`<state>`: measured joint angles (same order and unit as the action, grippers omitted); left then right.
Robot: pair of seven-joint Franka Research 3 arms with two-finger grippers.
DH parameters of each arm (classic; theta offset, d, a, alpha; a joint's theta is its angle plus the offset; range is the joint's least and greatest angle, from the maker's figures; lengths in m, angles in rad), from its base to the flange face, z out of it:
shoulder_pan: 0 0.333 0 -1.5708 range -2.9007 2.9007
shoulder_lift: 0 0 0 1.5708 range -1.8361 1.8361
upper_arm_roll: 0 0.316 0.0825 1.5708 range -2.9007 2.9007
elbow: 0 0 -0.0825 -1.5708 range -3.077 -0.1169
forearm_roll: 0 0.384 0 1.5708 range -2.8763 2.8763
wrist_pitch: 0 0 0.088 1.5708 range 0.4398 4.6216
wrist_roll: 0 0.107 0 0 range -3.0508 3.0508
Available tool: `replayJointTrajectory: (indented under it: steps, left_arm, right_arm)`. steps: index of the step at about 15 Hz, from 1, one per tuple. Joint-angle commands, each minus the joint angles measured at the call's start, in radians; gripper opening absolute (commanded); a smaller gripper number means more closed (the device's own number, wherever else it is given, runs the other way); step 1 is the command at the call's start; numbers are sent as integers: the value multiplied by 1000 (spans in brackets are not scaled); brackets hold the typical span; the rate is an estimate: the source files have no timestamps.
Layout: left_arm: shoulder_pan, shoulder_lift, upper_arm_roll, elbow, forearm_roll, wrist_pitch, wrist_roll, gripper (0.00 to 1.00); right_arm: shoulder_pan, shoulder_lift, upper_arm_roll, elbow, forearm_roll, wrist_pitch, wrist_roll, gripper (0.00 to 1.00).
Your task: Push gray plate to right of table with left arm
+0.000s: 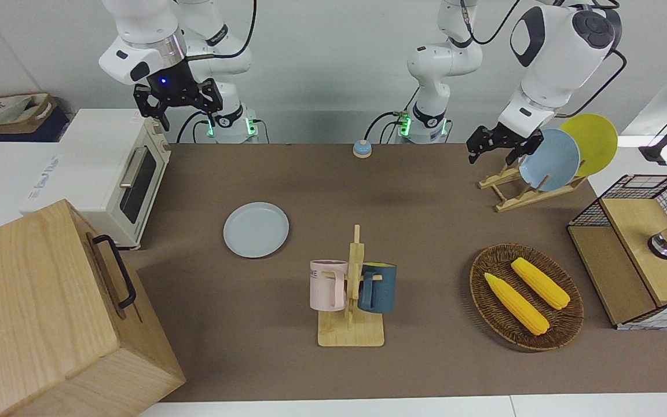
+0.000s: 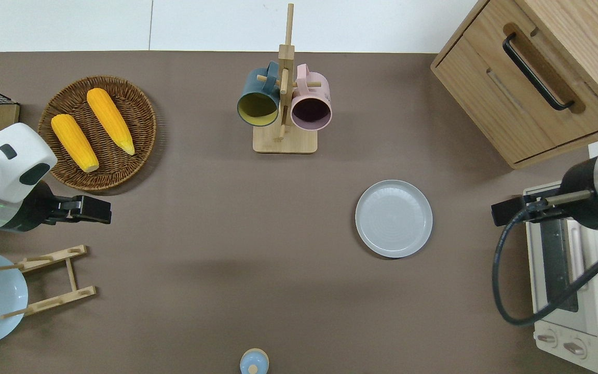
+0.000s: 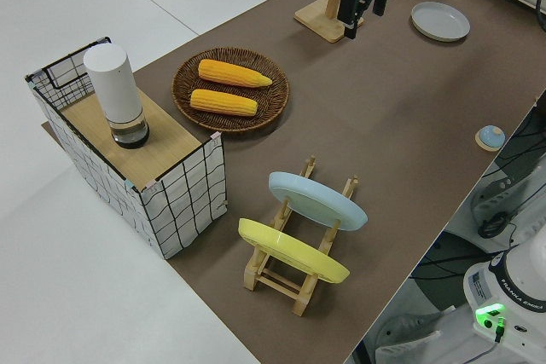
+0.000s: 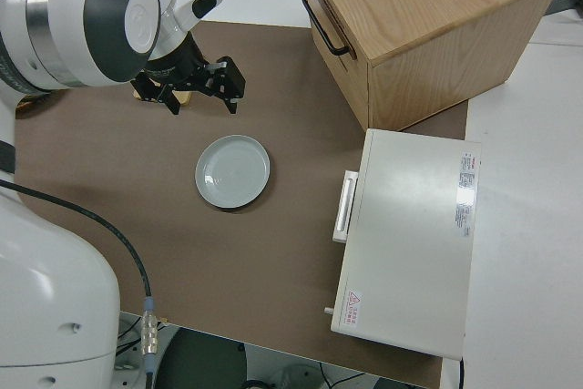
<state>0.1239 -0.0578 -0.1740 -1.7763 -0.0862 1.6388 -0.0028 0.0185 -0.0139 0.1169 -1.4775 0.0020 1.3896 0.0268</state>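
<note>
- Toward the right arm's end of the table, the gray plate lies flat on bare brown surface, near the toaster oven and the wooden drawer cabinet; nothing touches it.
- The left gripper hangs over bare table between the wicker basket of corn and the wooden plate rack, well apart from the gray plate; its fingers are spread.
- The front and left side views show the rack's yellow plate beside the light-blue plate; the overhead view shows only the blue one.
- The right gripper is parked, fingers spread, as the right side view shows.
</note>
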Motion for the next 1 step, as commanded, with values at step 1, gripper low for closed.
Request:
replayJointTrajectory:
  steps: [1]
  left_arm:
    - [11, -33, -4, -31, -10, 19, 4, 1000]
  right_arm:
    - [-20, -3, 13, 8, 4, -15, 2, 983]
